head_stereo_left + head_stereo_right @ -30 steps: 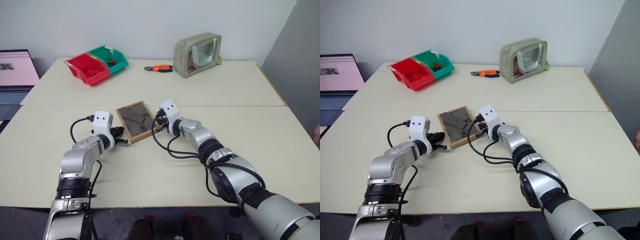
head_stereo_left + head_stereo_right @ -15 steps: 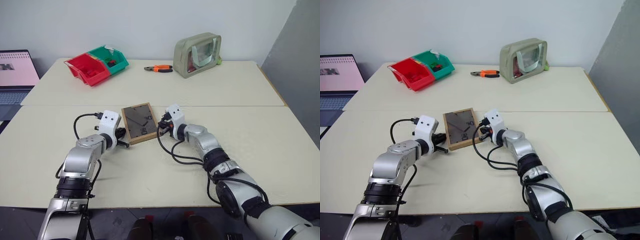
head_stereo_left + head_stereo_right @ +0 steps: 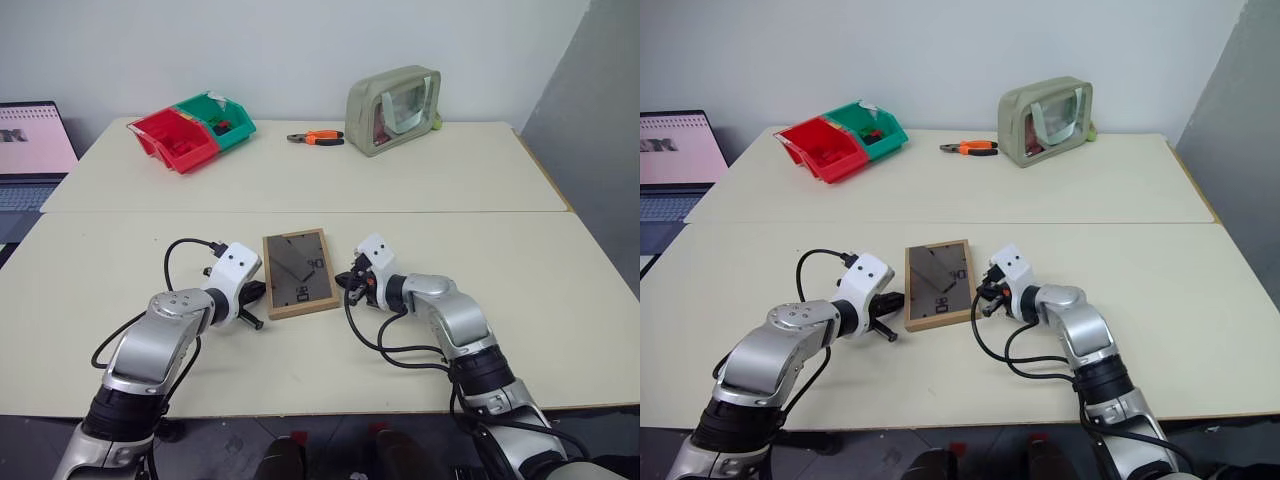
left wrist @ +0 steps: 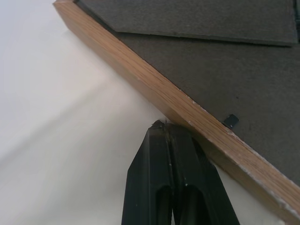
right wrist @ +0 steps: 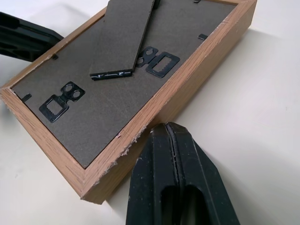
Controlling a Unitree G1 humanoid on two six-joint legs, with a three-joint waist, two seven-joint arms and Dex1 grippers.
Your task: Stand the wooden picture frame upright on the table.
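- Head views: I've got the wooden picture frame (image 3: pixel 298 273) lying flat on the near half of the table (image 3: pixel 560 290), just my side of the seam, back panel up. Light wood border, dark grey-brown board, stand leg folded flat across it, small metal hangers at one end.
- The picture side faces the tabletop, so I can't see it from here.
- My left gripper (image 3: pixel 256 305) sits at the frame's left edge, fingers pressed together, arm bent in from the left with the wrist angled down towards the wood. My right gripper (image 3: pixel 347 283) mirrors it on the right edge, fingers together too, forearm low over the table. The frame lies between the two tips.
- At the far edge: red bin (image 3: pixel 175 141), green bin (image 3: pixel 218 115), orange pliers (image 3: pixel 316 137), beige pouch (image 3: pixel 393 96). A laptop (image 3: pixel 30 150) is cut off at the left.
- Left wrist view: both black fingers (image 4: pixel 157 183) squeezed tight, nothing between them, tips right at the wooden side rail; whether they actually touch it I can't tell. Only one corner stretch of the frame fits in.
- Right wrist view: fingers (image 5: pixel 159 183) closed against each other, pinching nothing, tips just beside the chipped lower rail. The stand leg and two black hangers show clearly on the back.
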